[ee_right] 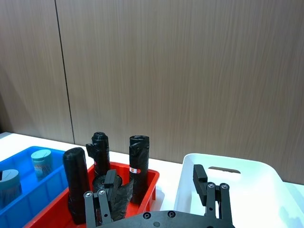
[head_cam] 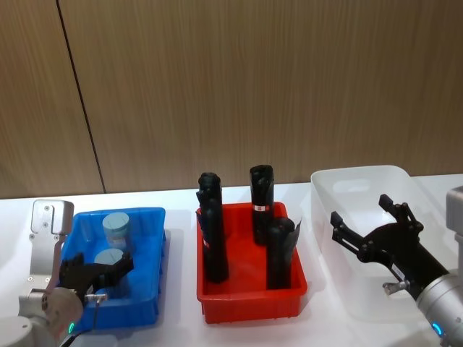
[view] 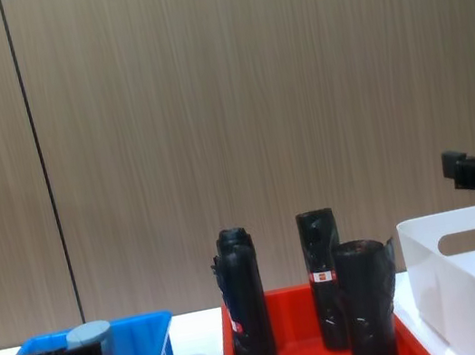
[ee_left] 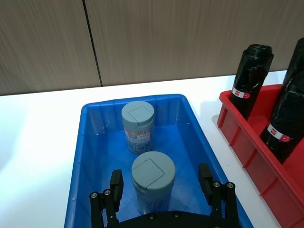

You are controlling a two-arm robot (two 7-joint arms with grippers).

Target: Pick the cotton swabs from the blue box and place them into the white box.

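The left gripper (ee_left: 160, 180) is down inside the blue box (ee_left: 80, 156). Its fingers (ee_left: 116, 184) are spread wide, one to the left and one to the right of the near tub (ee_left: 153, 176), with a gap showing on each side, so it has hold of nothing. That tub stands upright, long axis vertical and grey-blue lid up, squarely between the fingers; a plain closing squeeze looks like all the grasp needs. The far tub (ee_left: 137, 124) also stands upright, just beyond the first, toward the box's far wall and apart from the fingers. Its blue-white label (ee_left: 138, 138) carries print too small to read. The left arm is plainly the nearer one. The right gripper (head_cam: 362, 211) hangs over the white box (head_cam: 362, 179) at the right end of the surface (head_cam: 181, 210), fingers wide open and empty. Between the two boxes sits the red crate (head_cam: 249, 298) of upright black rolls (head_cam: 262, 199), each with a red-white band whose writing cannot be made out.
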